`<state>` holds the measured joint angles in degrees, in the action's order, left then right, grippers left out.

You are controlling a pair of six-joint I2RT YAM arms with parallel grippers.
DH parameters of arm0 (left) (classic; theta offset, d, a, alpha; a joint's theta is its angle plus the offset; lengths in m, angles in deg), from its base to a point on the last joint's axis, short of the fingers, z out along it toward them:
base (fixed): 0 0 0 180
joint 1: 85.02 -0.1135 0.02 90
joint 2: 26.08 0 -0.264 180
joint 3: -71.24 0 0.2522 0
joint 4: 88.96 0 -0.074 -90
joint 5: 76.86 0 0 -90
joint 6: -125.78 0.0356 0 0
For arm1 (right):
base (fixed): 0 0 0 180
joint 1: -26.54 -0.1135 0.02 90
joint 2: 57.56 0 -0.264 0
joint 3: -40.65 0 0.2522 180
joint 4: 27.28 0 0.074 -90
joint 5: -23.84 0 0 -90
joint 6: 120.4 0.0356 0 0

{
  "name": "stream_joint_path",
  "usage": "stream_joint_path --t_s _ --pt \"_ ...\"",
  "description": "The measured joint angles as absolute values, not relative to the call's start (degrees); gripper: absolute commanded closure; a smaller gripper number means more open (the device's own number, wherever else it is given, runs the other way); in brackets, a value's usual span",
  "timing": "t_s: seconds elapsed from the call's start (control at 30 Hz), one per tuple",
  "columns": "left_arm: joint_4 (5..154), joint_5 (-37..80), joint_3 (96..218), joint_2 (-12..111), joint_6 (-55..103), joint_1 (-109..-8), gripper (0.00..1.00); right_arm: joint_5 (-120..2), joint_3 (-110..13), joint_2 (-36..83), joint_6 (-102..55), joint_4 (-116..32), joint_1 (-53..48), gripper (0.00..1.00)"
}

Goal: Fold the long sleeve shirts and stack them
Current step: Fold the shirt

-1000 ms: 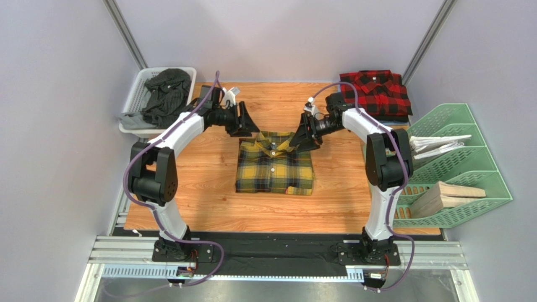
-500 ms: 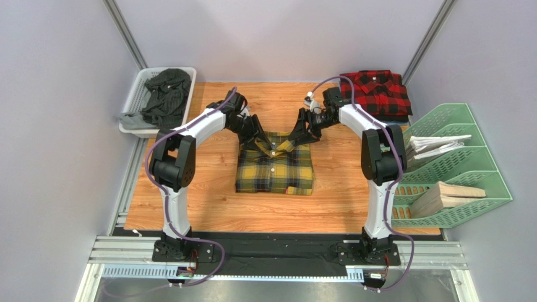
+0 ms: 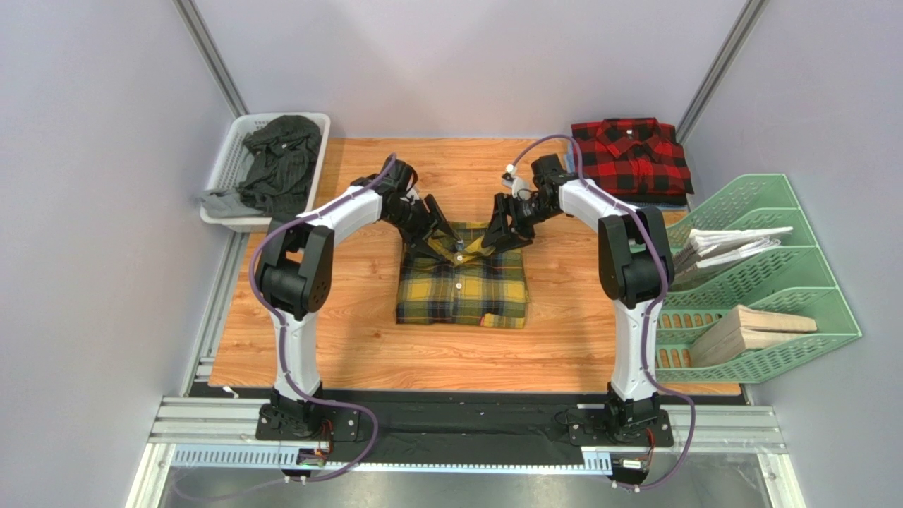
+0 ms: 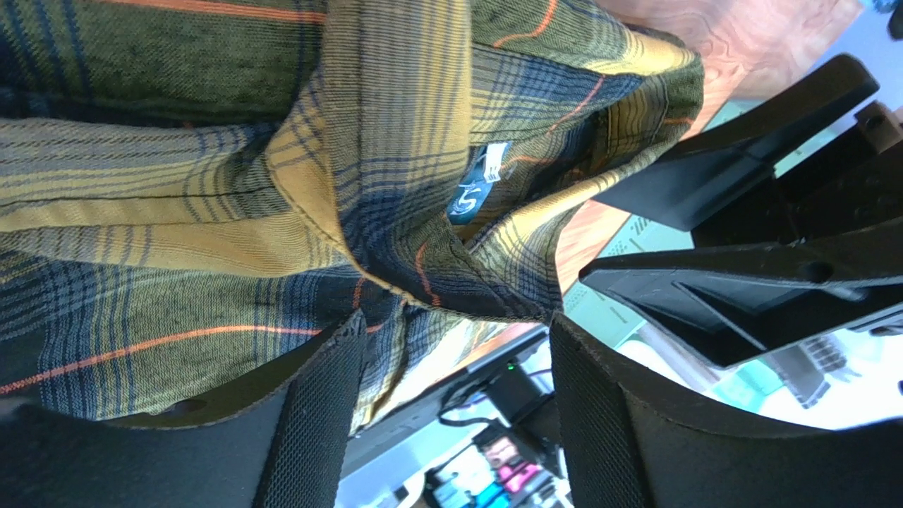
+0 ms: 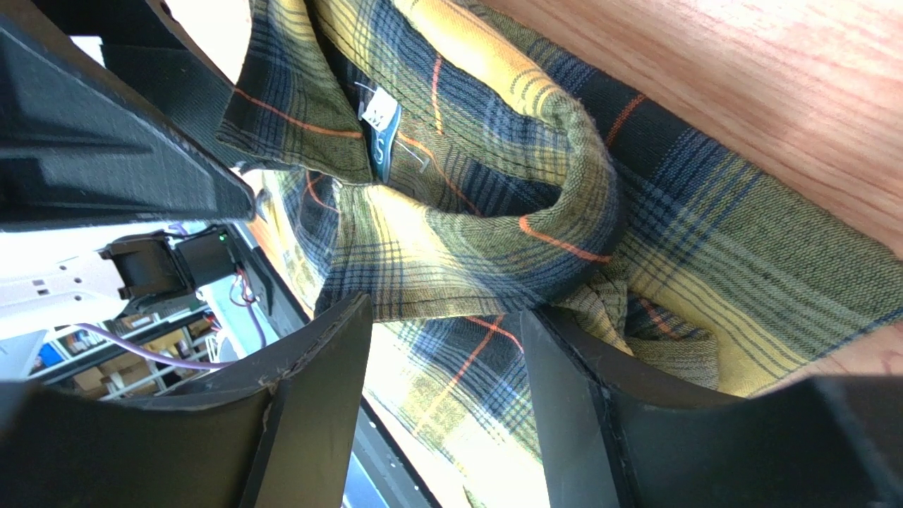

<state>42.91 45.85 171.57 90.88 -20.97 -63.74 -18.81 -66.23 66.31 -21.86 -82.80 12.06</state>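
Observation:
The yellow plaid long sleeve shirt (image 3: 462, 286) lies folded in the middle of the wooden table, collar toward the back. A red plaid long sleeve shirt (image 3: 633, 157) lies folded at the back right corner. My left gripper (image 3: 435, 235) is at the left side of the yellow shirt's collar (image 4: 424, 180), jaws open, fingertips touching the cloth (image 4: 456, 328). My right gripper (image 3: 498, 231) is at the collar's right side (image 5: 551, 201), also open (image 5: 445, 312), with plaid fabric showing through the gap. Each wrist view shows the other gripper's black fingers just across the collar.
A white basket (image 3: 219, 169) with dark grey clothes (image 3: 278, 153) sits at the back left, off the table edge. A green file rack (image 3: 763, 196) holding papers and brown paper packets stands along the right side.
The left arm swung in from the back left and lowered its gripper onto the collar. The right gripper came down at the collar. The left jaws widened.

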Motion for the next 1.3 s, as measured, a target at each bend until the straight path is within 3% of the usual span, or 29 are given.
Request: stream_joint_path --t_s 0.3,0.63,0.77,0.8,0.93,1.1,1.3 --pt "42.8 45.4 171.5 90.9 -24.7 -64.4 0.35 -19.2 -66.2 65.3 -22.8 -83.6 12.1 0.4" --pt "43.3 44.6 172.3 93.0 -26.3 -64.9 0.48 -19.1 -66.4 65.0 -22.8 -83.7 12.1 0.4" --pt "44.1 45.5 172.3 94.0 -26.9 -65.2 0.63 -18.5 -67.1 65.0 -22.7 -83.6 12.0 0.4" --pt "44.3 45.7 172.3 94.0 -26.9 -65.2 0.74 -18.4 -67.4 65.0 -22.7 -83.6 11.9 0.41" --pt "46.4 46.5 172.3 94.0 -27.0 -65.2 1.0 -17.6 -68.1 65.0 -22.6 -83.4 11.7 0.41" --pt "51.6 48.1 170.1 94.0 -26.8 -65.3 1.0 -17.1 -68.1 65.0 -22.5 -83.4 11.3 0.41" --pt "64.7 50.9 158.9 93.1 -25.7 -66.0 1.0 -17.1 -68.3 66.0 -22.8 -83.3 11.0 0.43"
